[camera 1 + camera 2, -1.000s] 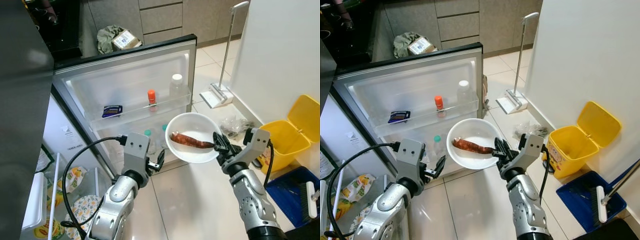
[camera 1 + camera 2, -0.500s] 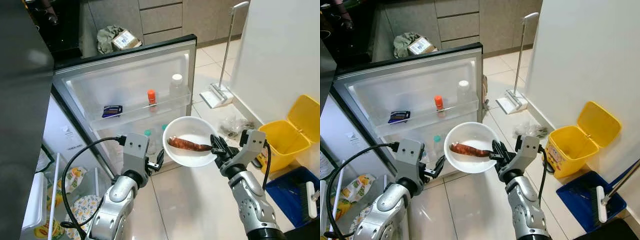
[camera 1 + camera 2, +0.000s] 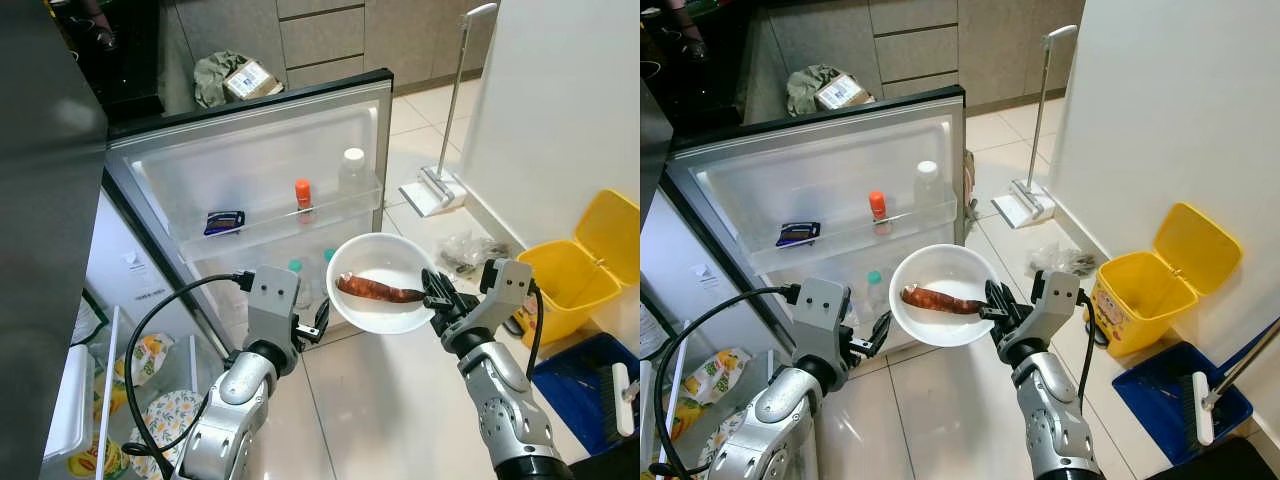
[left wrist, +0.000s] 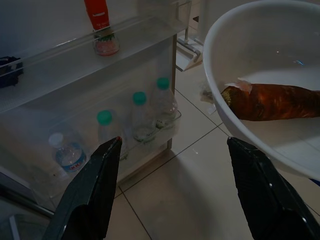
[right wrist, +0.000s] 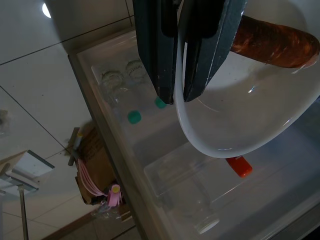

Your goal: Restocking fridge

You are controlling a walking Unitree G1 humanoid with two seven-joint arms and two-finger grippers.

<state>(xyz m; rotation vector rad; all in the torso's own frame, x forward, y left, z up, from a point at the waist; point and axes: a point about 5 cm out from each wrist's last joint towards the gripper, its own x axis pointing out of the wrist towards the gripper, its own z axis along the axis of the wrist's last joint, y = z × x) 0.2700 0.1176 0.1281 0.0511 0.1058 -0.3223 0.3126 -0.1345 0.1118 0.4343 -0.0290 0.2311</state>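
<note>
right pincer (image 3: 437, 297) clamped on rim of white bowl (image 3: 375, 313), held in front of open fridge door (image 3: 250, 170). bowl round, glossy, containing one reddish-brown sausage (image 3: 372, 290). left pincer (image 4: 175, 195) spread wide, empty, beside bowl, near door's lower bottles (image 4: 140, 117).

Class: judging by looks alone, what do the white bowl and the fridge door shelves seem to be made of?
White bowl: glossy, opaque, probably ceramic or melamine; the right gripper pinches its thin rim. Fridge door shelves: clear plastic, since the orange-capped bottle shows through them.
</note>
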